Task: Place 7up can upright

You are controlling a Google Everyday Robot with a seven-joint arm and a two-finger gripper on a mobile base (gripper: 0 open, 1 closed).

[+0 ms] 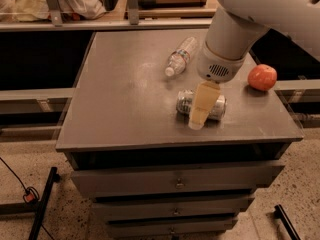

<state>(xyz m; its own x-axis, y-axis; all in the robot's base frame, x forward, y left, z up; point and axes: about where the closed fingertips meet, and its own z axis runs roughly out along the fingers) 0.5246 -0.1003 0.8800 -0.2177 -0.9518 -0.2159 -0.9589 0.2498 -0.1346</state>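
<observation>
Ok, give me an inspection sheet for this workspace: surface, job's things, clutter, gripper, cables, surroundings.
Surface: grey cabinet top, with drawers below.
Job's things: 7up can lying on its side near the front edge, not yet upright.
Clutter: water bottle lying down behind the can; red-orange fruit near the right edge.
Gripper: gripper down at the can, across its middle.
Cables: black cable on the floor, left.
Surroundings: shelf behind; speckled floor.
</observation>
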